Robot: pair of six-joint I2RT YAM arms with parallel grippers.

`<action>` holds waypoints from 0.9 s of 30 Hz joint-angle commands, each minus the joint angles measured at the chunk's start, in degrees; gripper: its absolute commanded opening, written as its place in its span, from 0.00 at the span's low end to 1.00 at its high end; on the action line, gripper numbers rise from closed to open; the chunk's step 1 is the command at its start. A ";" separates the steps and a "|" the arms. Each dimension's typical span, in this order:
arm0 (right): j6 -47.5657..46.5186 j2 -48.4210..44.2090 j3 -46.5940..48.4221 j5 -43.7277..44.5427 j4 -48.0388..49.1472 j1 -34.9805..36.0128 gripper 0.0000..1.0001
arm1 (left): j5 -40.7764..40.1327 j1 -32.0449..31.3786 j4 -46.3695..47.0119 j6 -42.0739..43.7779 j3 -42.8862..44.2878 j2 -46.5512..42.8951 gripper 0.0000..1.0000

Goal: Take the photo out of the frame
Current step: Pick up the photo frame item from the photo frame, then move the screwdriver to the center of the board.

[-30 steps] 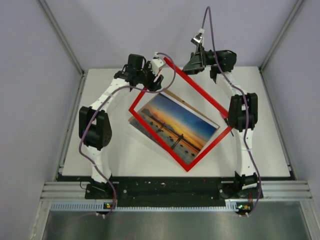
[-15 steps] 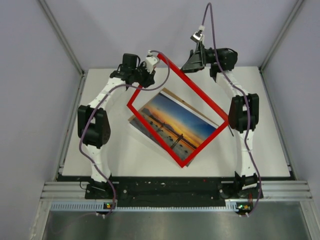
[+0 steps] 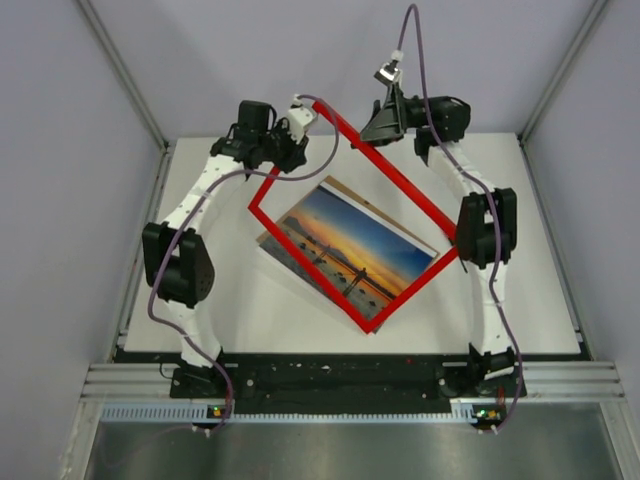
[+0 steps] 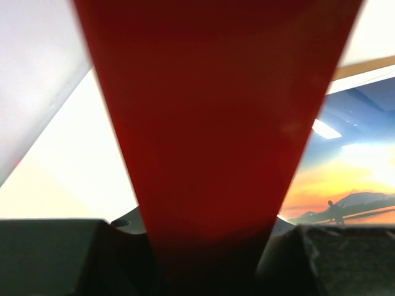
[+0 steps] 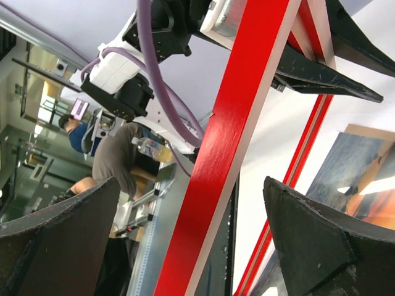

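Red frame tilted up, my left pincer apparently clamped on its far corner, right pincer spread wide astride a rail, photo flat beneath

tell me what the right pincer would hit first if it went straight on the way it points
The red frame: one bar crosses the gap between the open fingers of the right pincer, so going on would likely meet that bar first. How close it is, I can't tell.

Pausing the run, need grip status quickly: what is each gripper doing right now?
Left gripper: closed on the frame.
Right gripper: open, with a frame bar between its spread fingers but not gripped.
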 commanded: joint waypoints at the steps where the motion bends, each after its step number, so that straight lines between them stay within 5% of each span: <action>1: 1.98 -8.48 -1.28 -7.61 15.37 1.14 0.99 | 7.10 -2.14 -2.48 -3.43 2.93 -7.31 0.00; 5: -9.26 -13.75 -9.17 -4.55 -1.76 0.79 0.99 | 6.92 -2.40 -4.24 -2.47 2.31 -9.34 0.00; 10: -32.27 -22.01 -17.90 4.94 -39.19 -0.71 0.99 | 6.83 -2.93 -5.48 -2.46 1.88 -11.09 0.00; 14: -67.30 -25.54 -9.23 14.32 -84.47 -2.02 0.99 | 6.66 -3.19 -5.83 -3.17 1.44 -12.24 0.00; 17: -88.77 -26.59 -1.14 32.57 -107.58 -2.73 0.99 | 6.48 -3.28 -6.09 -3.17 0.91 -13.03 0.00; 27: -117.71 -34.31 -7.15 73.29 -110.90 -2.73 0.99 | 2.97 -3.55 -5.48 -3.00 -0.85 -14.96 0.00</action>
